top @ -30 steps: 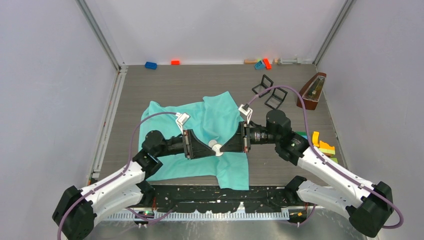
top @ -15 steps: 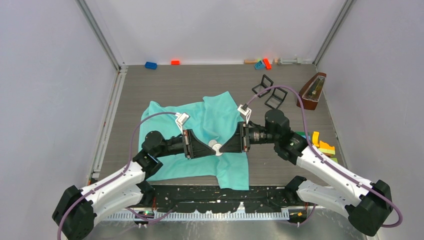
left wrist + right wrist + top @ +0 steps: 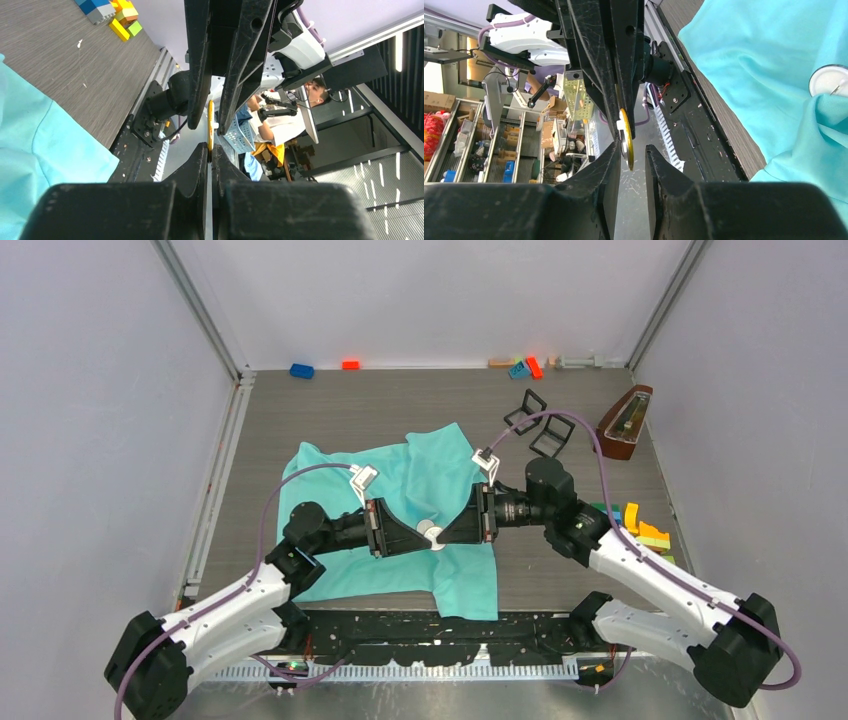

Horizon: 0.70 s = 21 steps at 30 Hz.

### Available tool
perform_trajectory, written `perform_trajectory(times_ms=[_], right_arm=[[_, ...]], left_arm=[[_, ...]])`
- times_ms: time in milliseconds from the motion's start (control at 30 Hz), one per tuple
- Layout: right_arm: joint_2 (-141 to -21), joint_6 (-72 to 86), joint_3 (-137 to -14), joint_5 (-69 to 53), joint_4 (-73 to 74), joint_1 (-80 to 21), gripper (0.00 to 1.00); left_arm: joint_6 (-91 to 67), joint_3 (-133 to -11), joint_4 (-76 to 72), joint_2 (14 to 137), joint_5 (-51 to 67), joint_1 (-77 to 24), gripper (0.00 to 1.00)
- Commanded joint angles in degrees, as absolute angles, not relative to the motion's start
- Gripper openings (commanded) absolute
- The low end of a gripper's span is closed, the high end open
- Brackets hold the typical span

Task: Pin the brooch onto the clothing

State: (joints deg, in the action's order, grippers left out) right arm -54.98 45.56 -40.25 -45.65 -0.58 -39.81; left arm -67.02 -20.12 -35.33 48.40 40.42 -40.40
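The turquoise T-shirt [image 3: 410, 490] lies spread and rumpled on the table between the arms. Above its near part both grippers meet tip to tip. My left gripper [image 3: 210, 146] is shut on the brooch [image 3: 210, 125], a thin round disc with a yellow rim, seen edge-on. My right gripper [image 3: 631, 147] is open around the same brooch [image 3: 625, 135]; the disc lies against one finger with a gap to the other. In the top view the brooch [image 3: 437, 539] is a small white spot between left gripper [image 3: 428, 540] and right gripper [image 3: 444, 537].
A second white round piece [image 3: 828, 80] with a thin metal pin lies on the shirt, half under a fold. Black frames [image 3: 540, 425], a brown wedge-shaped box [image 3: 622, 422] and coloured blocks [image 3: 645, 530] sit at the right; small blocks [image 3: 301, 370] line the back wall.
My right arm's wrist has shifted slightly left and away. The grippers stay tip to tip with the brooch between them; the left arm and the shirt have not moved.
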Motion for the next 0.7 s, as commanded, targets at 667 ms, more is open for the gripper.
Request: perform_trajectory(times_ms=[667], right_arm=[[-65.88,44.22,-42.99,-43.19,2.25,-40.13,0.19]], left_arm=[[-62.77,-20.92,-30.19,46.88,38.65,-40.69,0.0]])
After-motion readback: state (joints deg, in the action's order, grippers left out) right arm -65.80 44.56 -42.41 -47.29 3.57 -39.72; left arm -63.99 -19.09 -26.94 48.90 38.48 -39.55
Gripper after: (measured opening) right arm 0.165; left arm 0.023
